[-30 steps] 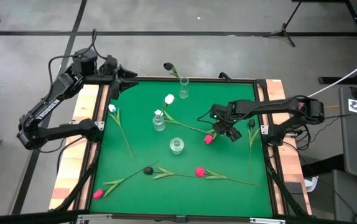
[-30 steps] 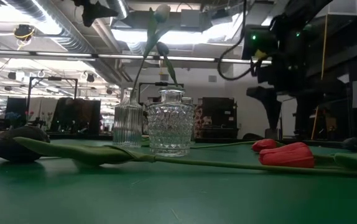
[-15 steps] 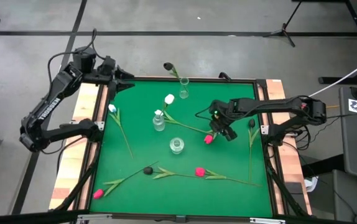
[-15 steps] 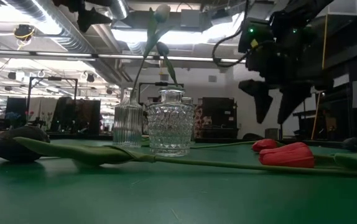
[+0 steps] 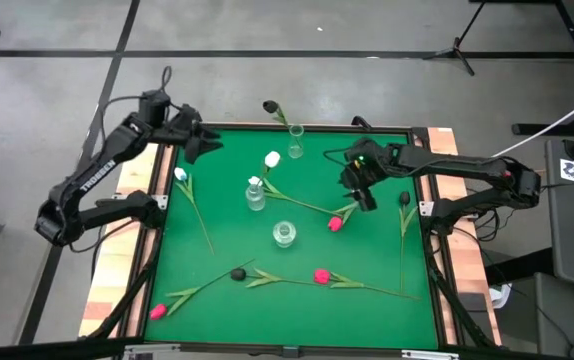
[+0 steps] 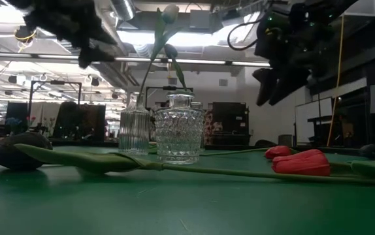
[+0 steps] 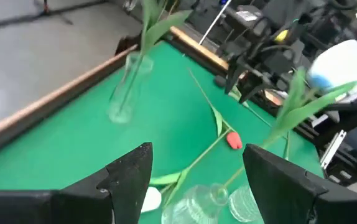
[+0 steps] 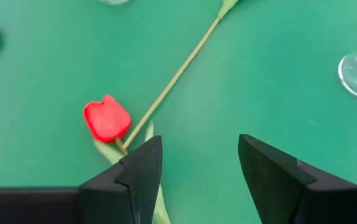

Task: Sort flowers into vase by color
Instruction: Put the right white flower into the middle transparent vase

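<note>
Red tulip (image 5: 335,224) is lying just beside the round vase (image 5: 284,234) as the right gripper (image 5: 364,199) is hovering over it, fingers spread; left gripper (image 5: 201,143) is waiting open.

Overhead looking down, table-level looking across, both sharing green table (image 5: 367,260)

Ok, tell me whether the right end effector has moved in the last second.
Yes. In the high view the right end effector has pulled back from the pink-red tulip head, toward the table's far edge, and hangs empty.
</note>
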You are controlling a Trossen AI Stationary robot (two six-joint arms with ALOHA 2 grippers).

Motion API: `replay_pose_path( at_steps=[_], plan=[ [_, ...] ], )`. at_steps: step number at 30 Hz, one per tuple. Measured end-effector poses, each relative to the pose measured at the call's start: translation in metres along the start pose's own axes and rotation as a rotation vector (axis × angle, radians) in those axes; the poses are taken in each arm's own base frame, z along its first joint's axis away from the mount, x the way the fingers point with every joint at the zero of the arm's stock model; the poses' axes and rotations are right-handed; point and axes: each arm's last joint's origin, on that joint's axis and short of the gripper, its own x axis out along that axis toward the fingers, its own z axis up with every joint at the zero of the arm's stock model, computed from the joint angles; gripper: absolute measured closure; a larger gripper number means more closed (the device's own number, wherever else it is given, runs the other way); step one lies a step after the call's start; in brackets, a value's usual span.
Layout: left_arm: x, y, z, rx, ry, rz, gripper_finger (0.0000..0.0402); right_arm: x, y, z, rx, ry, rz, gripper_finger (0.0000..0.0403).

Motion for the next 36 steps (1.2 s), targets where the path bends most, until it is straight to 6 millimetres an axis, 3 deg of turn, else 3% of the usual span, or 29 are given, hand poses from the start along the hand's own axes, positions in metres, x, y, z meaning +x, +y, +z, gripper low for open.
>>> replay_pose_path(
  at_steps=[8,16,20,26,36],
  plan=[
    [0.011,0.014,-0.025,-0.065,0.003,0.002,0.0153,0.007,-0.012,0.015,0.076,-0.143,-0.081,0.0192],
    [0.012,0.015,-0.027,-0.05,0.007,0.002,0.0153,0.012,-0.013,0.017,0.114,-0.143,-0.111,0.0191],
    [0.012,0.015,-0.027,-0.027,0.006,0.002,0.0153,0.029,-0.009,0.021,0.113,-0.104,-0.134,0.0191],
    [0.012,0.015,-0.027,-0.028,0.006,0.009,0.0153,0.055,-0.009,0.042,0.098,-0.258,-0.169,0.0191],
    [0.012,0.015,-0.027,-0.041,0.005,0.012,0.0153,0.107,0.005,0.055,0.103,-0.322,-0.202,0.0191]
  ],
)
